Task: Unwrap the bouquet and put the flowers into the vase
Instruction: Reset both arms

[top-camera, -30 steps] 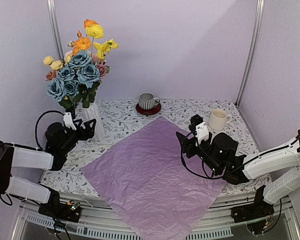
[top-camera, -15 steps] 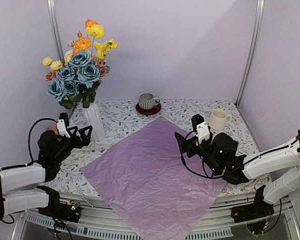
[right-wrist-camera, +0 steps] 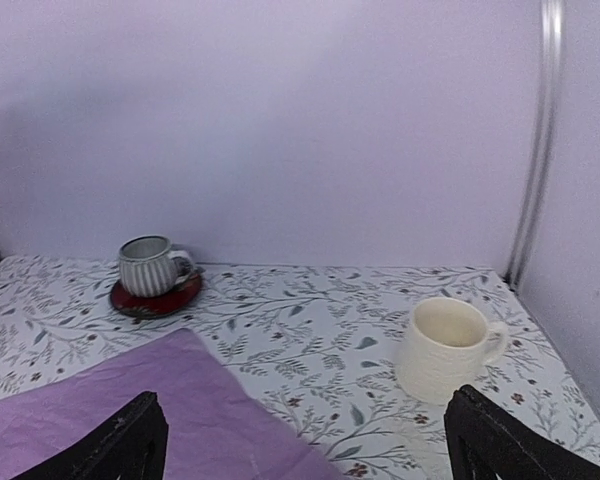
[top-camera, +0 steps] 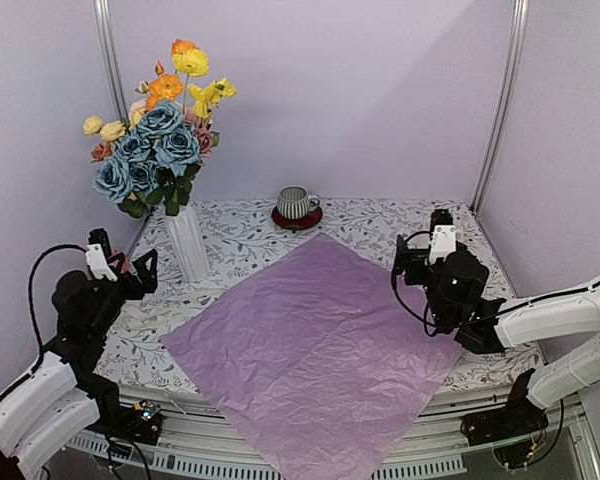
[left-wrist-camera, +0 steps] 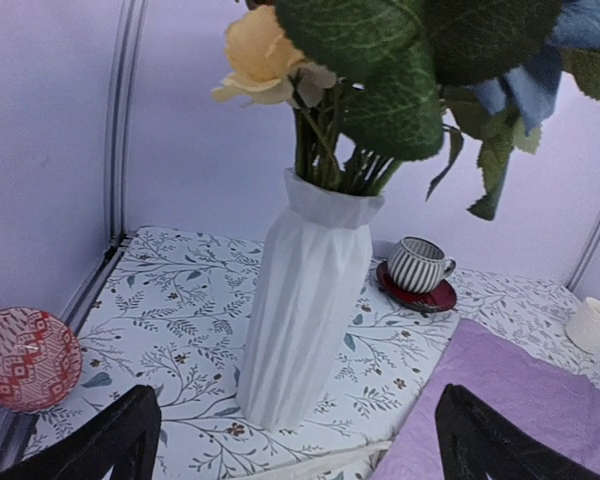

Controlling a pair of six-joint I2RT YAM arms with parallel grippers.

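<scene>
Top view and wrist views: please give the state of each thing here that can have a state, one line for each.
flowers: unwrapped, stems in the vase
vase: upright, holds the flowers
tissue paper: spread flat, near corner over the table edge
striped mug: upright on a red saucer
cream mug: upright, looks empty
left tool: open, holds nothing
right tool: open, holds nothing

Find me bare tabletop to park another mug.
Best: back strip between the striped mug and the cream mug. Also between the vase and the striped mug. Smaller: between the red patterned ball and the vase. Crowded: the tissue paper covers the middle and front; flowers overhang the vase corner.
</scene>
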